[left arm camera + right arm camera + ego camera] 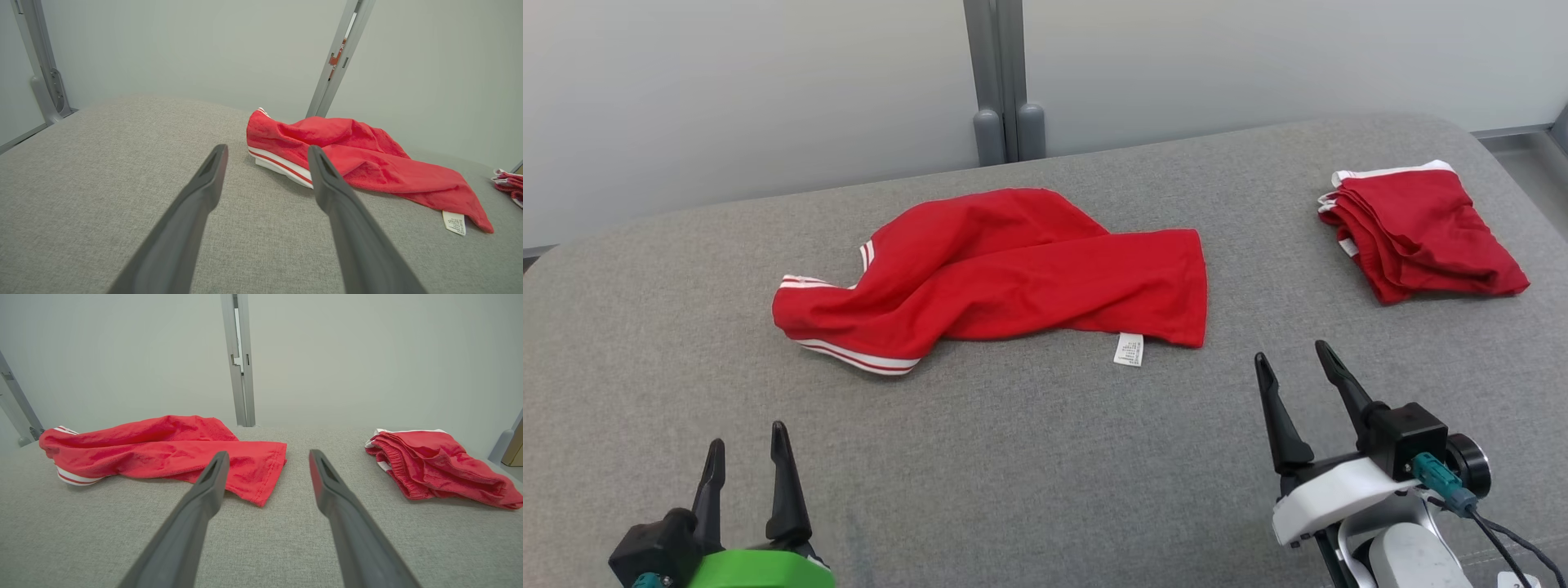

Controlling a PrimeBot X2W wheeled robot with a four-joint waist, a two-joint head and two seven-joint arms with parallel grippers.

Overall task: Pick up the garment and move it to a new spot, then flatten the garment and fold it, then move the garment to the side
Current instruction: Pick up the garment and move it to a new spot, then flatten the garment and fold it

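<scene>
Jaws spread — garment lies beyond.

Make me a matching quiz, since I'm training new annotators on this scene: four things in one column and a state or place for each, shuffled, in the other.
Things:
1. middle red garment
2. right-hand red garment
3. white label
4. left pincer

States or places:
A. open, at the lower left of the head view, clear of the cloth
B. folded into a pile
C. crumpled, not yet flattened
D. poking out from a near hem

Pairs: 1-C, 2-B, 3-D, 4-A.
</scene>
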